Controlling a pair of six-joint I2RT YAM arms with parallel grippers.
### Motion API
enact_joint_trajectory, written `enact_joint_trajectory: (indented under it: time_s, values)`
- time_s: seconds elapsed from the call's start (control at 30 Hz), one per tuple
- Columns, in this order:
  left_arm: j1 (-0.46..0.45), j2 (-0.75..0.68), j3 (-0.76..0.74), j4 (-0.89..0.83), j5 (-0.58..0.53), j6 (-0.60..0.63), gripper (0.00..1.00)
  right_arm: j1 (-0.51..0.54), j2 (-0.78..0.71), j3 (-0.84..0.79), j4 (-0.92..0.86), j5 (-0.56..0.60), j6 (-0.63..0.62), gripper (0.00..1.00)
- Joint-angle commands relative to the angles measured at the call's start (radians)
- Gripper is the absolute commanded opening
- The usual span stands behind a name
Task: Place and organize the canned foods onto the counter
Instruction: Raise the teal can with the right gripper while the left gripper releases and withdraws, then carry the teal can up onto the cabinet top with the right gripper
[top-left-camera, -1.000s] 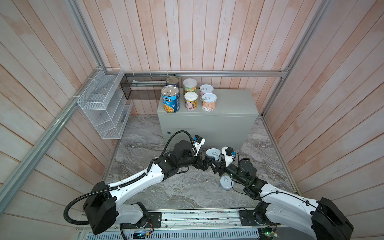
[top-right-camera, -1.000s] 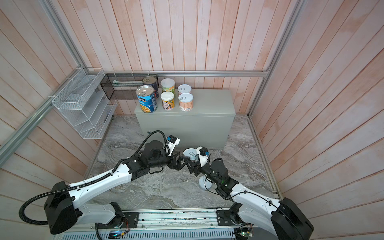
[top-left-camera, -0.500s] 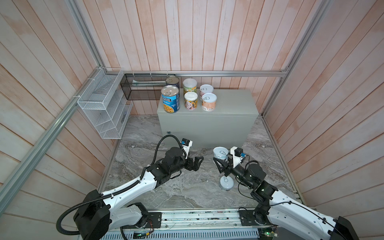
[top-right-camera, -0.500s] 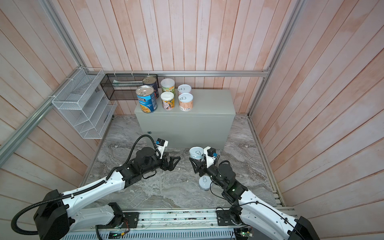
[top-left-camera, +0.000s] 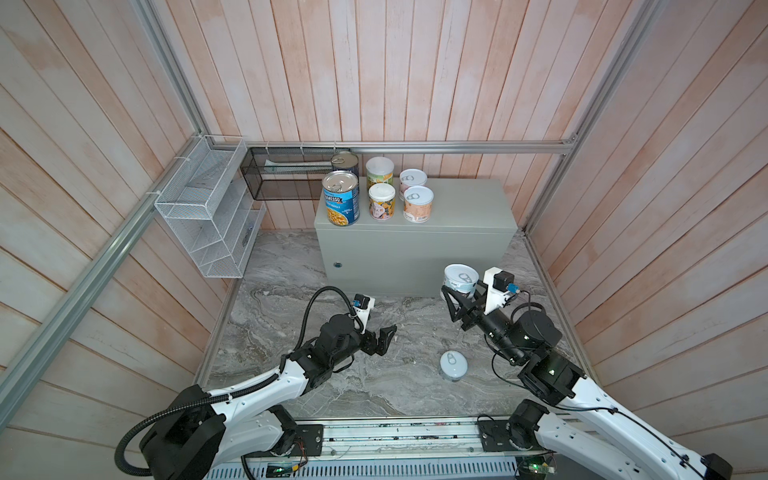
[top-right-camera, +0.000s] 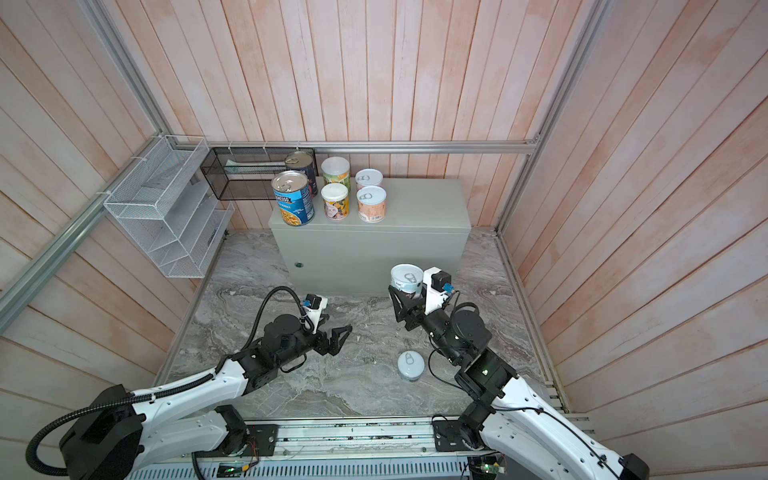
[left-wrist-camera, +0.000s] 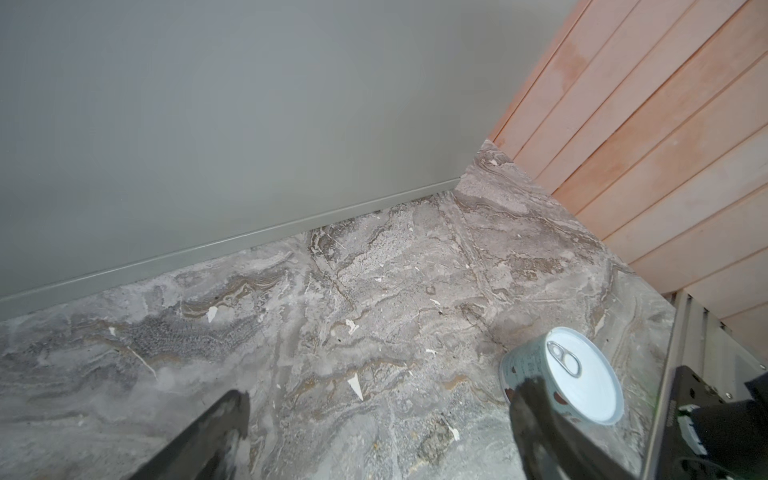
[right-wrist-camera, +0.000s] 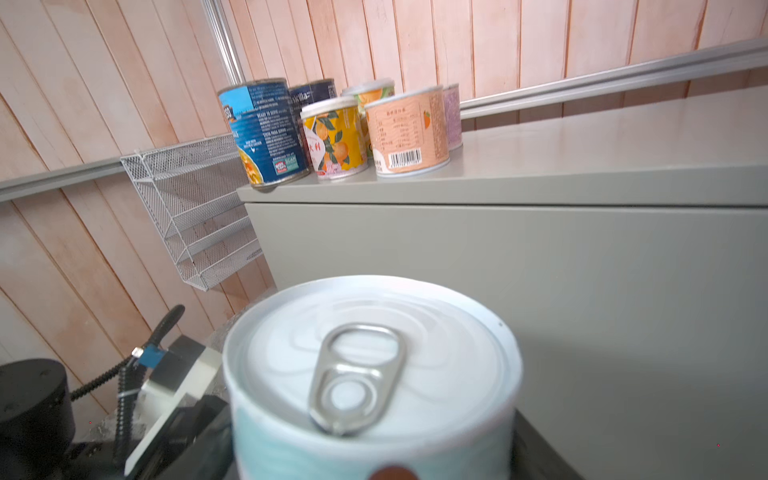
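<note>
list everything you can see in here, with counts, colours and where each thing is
blue Progresso can: 1, blue, front left of the counter top
dark can: 1, dark blue, behind it
white-lidded cans: 2, yellow and green patterned, next along, one behind the other
pull-tab cans: 2, peach and lilac, beside those
held can: 1, pale teal, white lid, in the air before the counter's front
loose can: 1, pale, white lid, upright on the marble surface
counter: 1, grey-green, against the back wall
wire rack: 1, white, left wall
mesh basket: 1, black, back wall
left gripper: 1, black, open, empty, over the marble
right gripper: 1, black, shut on the held can
</note>
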Motion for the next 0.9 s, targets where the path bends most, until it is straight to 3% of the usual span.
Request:
enact_joint_trajectory:
  time_s: [0.0, 0.13, 0.6, 0.87]
  values:
    - [0.005, -0.023, -0.026, 0.143, 0.084, -0.038, 1.0, -0.005, 0.0, 0.082, -0.003, 0.07, -0.011, 0.65]
    - [0.005, -0.019, -0.053, 0.2, 0.139, -0.065, 1.0, -0.008, 0.016, 0.165, -0.072, 0.101, 0.014, 0.65]
    - [0.004, 0.022, -0.07, 0.222, 0.067, -0.025, 1.0, -0.032, 0.11, 0.286, -0.042, 0.137, 0.013, 0.65]
    - [0.005, 0.065, -0.05, 0.202, 0.053, -0.011, 1.0, -0.13, 0.19, 0.369, 0.03, 0.01, 0.006, 0.66]
